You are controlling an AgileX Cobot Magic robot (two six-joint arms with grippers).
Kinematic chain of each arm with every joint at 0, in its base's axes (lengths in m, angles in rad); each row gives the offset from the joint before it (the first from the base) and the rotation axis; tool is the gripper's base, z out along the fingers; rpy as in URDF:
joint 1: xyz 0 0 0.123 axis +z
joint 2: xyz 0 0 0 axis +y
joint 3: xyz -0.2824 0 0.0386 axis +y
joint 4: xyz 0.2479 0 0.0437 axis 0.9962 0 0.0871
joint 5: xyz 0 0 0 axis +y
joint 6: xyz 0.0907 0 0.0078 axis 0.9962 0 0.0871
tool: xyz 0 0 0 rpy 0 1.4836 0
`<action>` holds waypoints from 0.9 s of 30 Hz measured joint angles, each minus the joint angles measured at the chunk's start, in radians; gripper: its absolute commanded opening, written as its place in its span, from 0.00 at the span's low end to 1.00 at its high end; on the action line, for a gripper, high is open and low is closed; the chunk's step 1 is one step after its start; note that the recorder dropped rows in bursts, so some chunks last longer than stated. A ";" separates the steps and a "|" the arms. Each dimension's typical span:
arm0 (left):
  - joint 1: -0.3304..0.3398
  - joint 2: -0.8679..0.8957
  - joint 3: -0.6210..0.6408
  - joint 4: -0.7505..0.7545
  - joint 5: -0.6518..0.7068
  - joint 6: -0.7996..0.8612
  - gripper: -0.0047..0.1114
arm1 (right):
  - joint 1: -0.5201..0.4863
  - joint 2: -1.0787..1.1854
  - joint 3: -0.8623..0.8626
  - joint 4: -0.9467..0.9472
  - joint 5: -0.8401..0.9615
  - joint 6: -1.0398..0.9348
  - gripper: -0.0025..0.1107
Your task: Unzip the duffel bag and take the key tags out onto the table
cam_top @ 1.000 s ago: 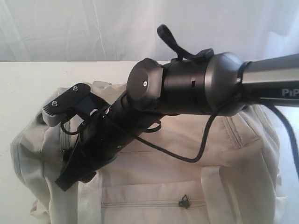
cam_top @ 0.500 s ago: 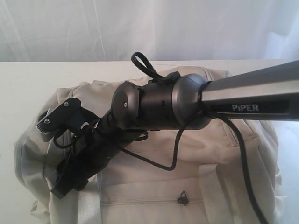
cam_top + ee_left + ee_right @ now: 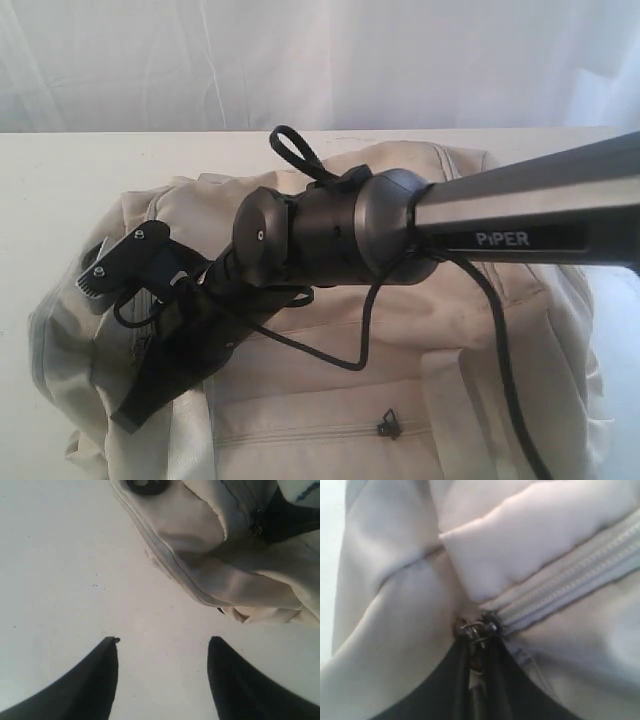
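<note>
The duffel bag [image 3: 300, 400] lies on the white counter [image 3: 60, 190]. In the exterior view it fills the frame from the centre down to 6 o'clock, and a small dark pocket pull [image 3: 385, 428] sits on its front pocket near 6 o'clock. The right arm [image 3: 520, 215] enters from 3 o'clock and stretches across the bag toward 8 o'clock, where its far end meets the bag's end. The right wrist view shows the right tool [image 3: 476, 685] clenched — its two dark fingers [image 3: 445, 695] stand nearly together around the dark metal zipper pull [image 3: 474, 630]. That pull sits at the end of the grey zipper [image 3: 570, 587], whose teeth are closed along the stretch in view. The left tool [image 3: 162, 680] is released — its fingers are spread wide over bare counter, near the bag's end but apart from it.
</note>
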 measured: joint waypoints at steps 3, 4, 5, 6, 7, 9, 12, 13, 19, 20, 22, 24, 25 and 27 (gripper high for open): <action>0.000 0.000 0.000 0.000 -0.002 0.000 0.53 | 0.000 -0.031 0.000 -0.002 0.010 0.000 0.02; 0.000 0.000 0.000 0.000 -0.003 0.000 0.53 | 0.000 -0.046 0.000 -0.004 0.014 0.000 0.02; 0.000 0.000 0.000 0.000 -0.005 0.000 0.53 | 0.000 -0.057 0.000 -0.007 0.017 0.000 0.02; 0.000 0.000 0.000 0.000 -0.005 0.000 0.53 | 0.000 -0.068 0.000 -0.007 0.021 0.000 0.02; 0.000 0.000 0.000 0.000 -0.005 0.000 0.53 | 0.000 -0.083 0.000 -0.009 0.024 0.000 0.02; 0.000 0.000 0.000 0.000 -0.005 0.000 0.53 | 0.000 -0.104 0.000 -0.010 0.028 0.000 0.02; 0.000 0.000 0.000 0.000 -0.006 0.000 0.53 | 0.000 -0.130 0.000 -0.012 0.040 0.000 0.02; 0.000 0.000 0.000 0.000 -0.007 0.000 0.53 | 0.000 -0.138 0.000 -0.013 0.049 0.000 0.02; 0.000 0.000 0.066 -0.037 -0.082 0.000 0.53 | 0.000 -0.184 0.000 -0.017 0.083 0.000 0.02; 0.000 0.000 0.077 -0.053 -0.106 -0.002 0.53 | 0.000 -0.189 0.000 -0.019 0.086 0.000 0.02; 0.000 0.000 0.104 -0.101 -0.172 -0.002 0.53 | 0.000 -0.198 0.000 -0.019 0.090 0.007 0.02; 0.000 0.000 0.123 -0.128 -0.238 -0.002 0.53 | 0.000 -0.200 0.000 -0.021 0.092 0.009 0.02; 0.000 0.000 0.127 -0.132 -0.258 -0.002 0.53 | 0.000 -0.200 0.000 -0.021 0.092 0.010 0.02; 0.000 0.000 0.133 -0.131 -0.277 -0.002 0.53 | 0.000 -0.200 0.000 -0.021 0.094 0.011 0.02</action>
